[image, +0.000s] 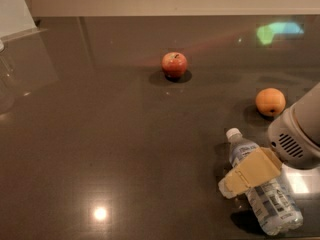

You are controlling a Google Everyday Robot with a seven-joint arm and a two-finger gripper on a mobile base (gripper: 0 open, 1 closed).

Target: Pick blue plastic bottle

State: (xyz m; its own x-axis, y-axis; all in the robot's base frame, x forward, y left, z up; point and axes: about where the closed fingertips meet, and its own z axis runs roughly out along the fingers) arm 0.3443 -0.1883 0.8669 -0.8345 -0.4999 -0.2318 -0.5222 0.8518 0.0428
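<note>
The blue plastic bottle (269, 203) lies on its side on the dark table at the lower right. It is clear and ribbed with a pale blue-and-white label. Its white cap (233, 133) points up and left. My gripper (248, 174), tan-padded, comes in from the right edge on a white arm housing (299, 134). It sits over the middle of the bottle, crossing it and hiding part of the body. I cannot tell whether it touches the bottle.
A red apple (174, 65) stands at the centre back of the table (100, 134). An orange (270, 102) lies at the right, just behind the bottle's cap. A pale upright object (15, 9) stands at the far left corner.
</note>
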